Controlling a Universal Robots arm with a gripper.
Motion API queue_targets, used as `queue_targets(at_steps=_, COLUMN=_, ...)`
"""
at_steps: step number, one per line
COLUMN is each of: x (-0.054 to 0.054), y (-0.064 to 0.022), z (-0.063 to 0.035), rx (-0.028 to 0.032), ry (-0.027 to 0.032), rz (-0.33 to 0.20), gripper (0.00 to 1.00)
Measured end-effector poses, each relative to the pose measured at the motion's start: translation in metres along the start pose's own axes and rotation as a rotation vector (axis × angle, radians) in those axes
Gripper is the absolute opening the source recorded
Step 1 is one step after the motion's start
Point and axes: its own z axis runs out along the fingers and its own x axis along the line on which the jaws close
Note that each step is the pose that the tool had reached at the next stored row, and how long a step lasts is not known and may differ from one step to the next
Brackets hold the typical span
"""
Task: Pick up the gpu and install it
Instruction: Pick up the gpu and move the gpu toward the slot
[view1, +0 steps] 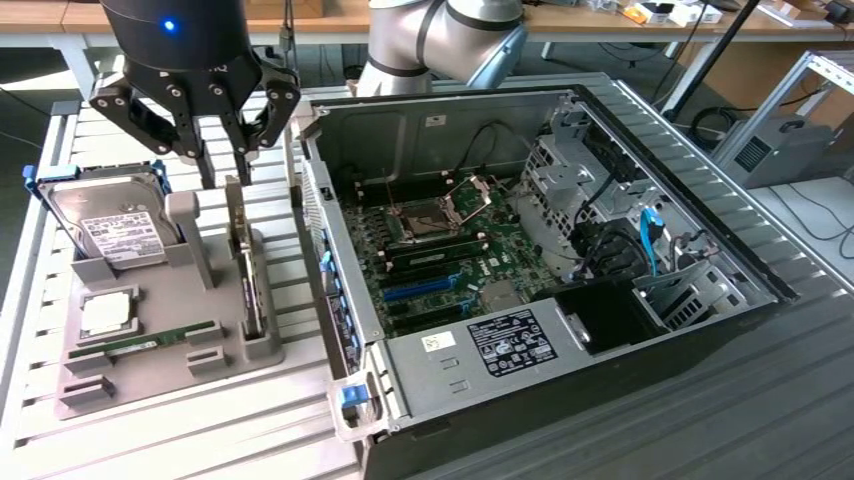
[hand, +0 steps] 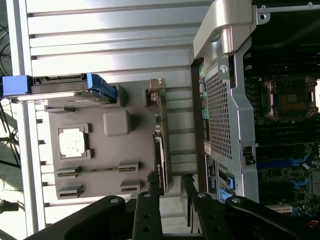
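Observation:
The gpu (view1: 244, 262) is a thin dark card standing on edge in a slot of the grey holder (view1: 160, 372), at the exterior view's left beside the open computer case. In the wrist view the gpu (hand: 160, 145) runs lengthwise, with its metal bracket at the far end. My black gripper (view1: 226, 176) hangs just over the card's upper end. It is open, one finger to each side of the card's edge. The wrist view shows the gripper (hand: 171, 184) with its fingertips (hand: 187, 181) apart at the card's near end. Nothing is gripped.
The holder also carries a hard drive (view1: 120, 235) in a blue carrier, a processor chip (view1: 107, 315) and a green RAM stick (view1: 140, 343). The open computer case (view1: 441, 120) lies at the exterior view's right, motherboard up, with blue slots (view1: 420, 290). Its side wall (hand: 222, 115) rises close beside the card.

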Motion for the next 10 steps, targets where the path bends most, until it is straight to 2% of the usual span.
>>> queue_targets(at_steps=1, x=0.0000, y=0.0000, z=0.0000, rx=0.0000, ry=0.0000, rz=0.000, gripper=0.29)
queue_targets(at_steps=2, x=0.0000, y=0.0000, z=0.0000, rx=0.0000, ry=0.0000, rz=0.000, gripper=0.36)
queue_targets(at_steps=10, x=0.0000, y=-0.0002, z=0.0000, rx=0.0000, ry=0.0000, rz=0.000, gripper=0.36)
